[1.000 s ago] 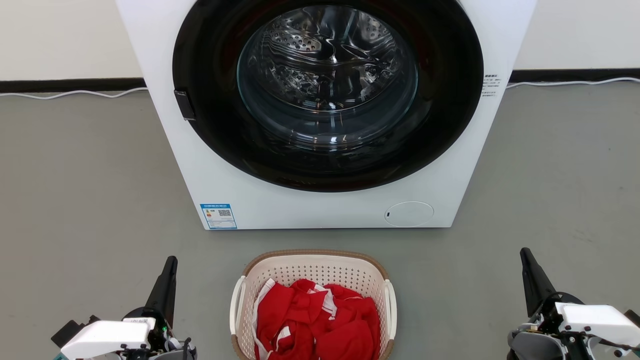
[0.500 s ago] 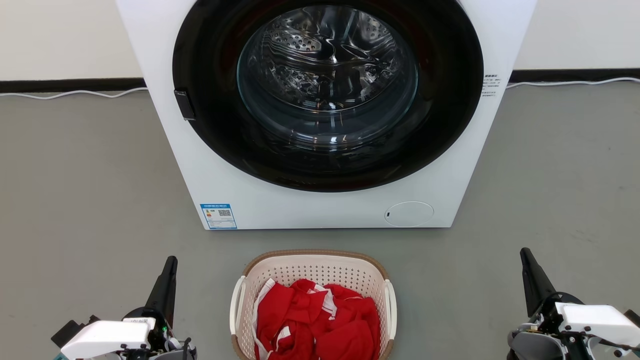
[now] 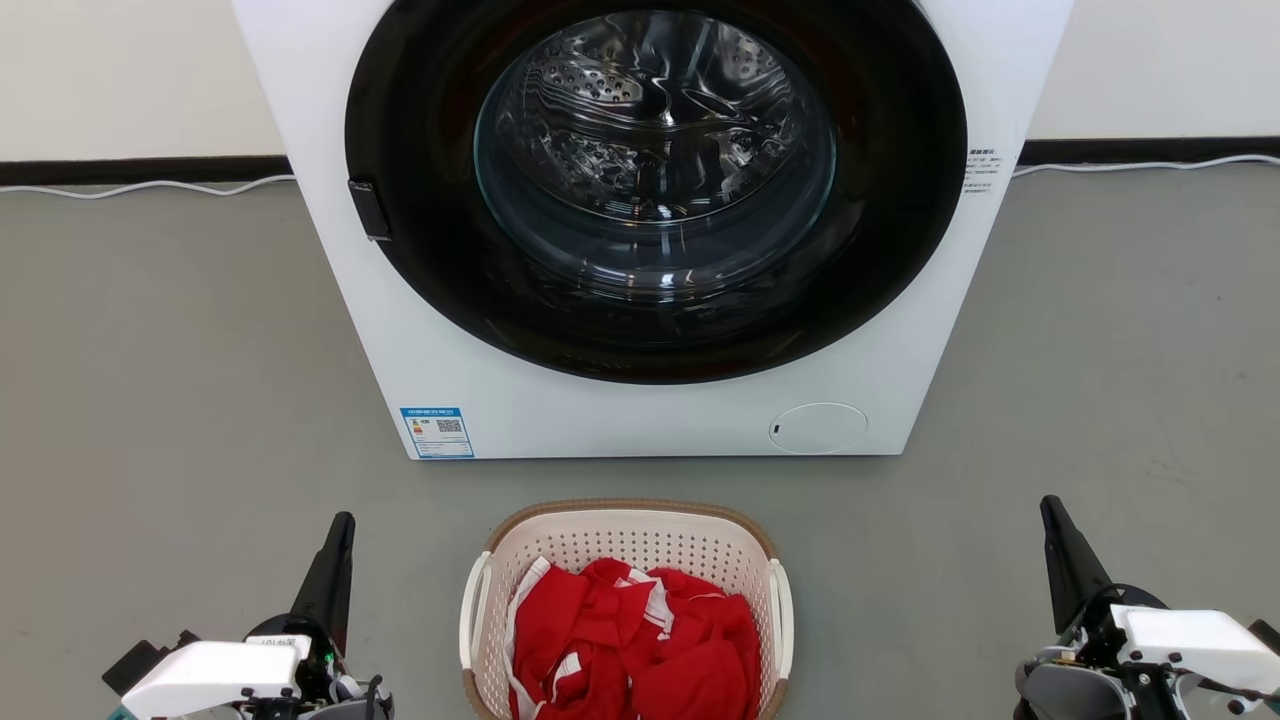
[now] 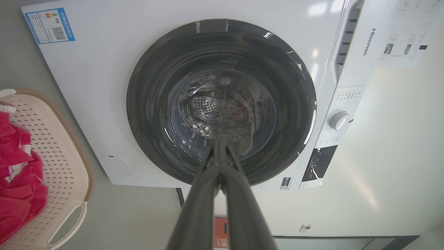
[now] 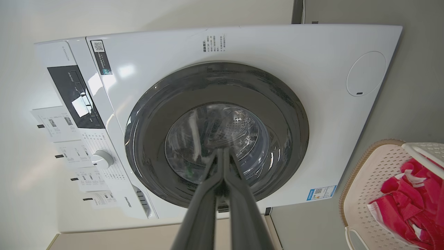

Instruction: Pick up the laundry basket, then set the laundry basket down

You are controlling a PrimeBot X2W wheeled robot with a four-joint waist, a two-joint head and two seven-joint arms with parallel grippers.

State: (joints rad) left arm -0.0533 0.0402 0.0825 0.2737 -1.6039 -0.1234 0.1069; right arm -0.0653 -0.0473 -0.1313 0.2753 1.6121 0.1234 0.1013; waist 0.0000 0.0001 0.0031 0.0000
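Count: one laundry basket (image 3: 640, 545), one washer (image 3: 420, 330), two grippers. The laundry basket stands on the grey floor (image 3: 180, 380) just in front of the washer, midway between the arms. It has red-and-white clothing (image 3: 640, 640) heaped inside and two white handles, one per side. Lower left: left gripper (image 3: 343, 525), fingers pressed together, empty, well apart from the basket. Lower right: right gripper (image 3: 1048, 505), likewise closed and empty. Versus one second ago: basket, grippers and framing unchanged.

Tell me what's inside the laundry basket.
Red clothes with white trim lie bunched in the laundry basket. They cover its bottom, so anything beneath them is hidden.
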